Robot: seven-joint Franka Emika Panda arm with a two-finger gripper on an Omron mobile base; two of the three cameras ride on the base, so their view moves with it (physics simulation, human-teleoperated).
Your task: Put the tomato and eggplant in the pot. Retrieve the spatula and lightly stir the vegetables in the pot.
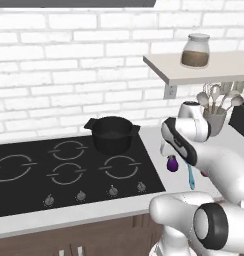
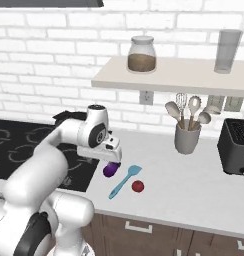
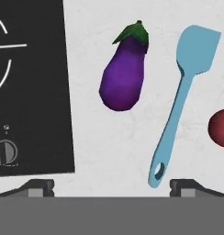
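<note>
The purple eggplant lies on the white counter just right of the stove edge, and my gripper hangs open directly above it, with nothing between its fingertips. The light-blue spatula lies right of the eggplant, blade pointing away from me. The red tomato rests beside the spatula's handle. From the right base view my hand sits just over the eggplant. The black pot stands on the back right burner, apart from the gripper.
The black cooktop lies left of the vegetables. A grey utensil cup with spoons and a whisk and a black toaster stand at the back right. Overhead, a shelf carries a jar and a glass.
</note>
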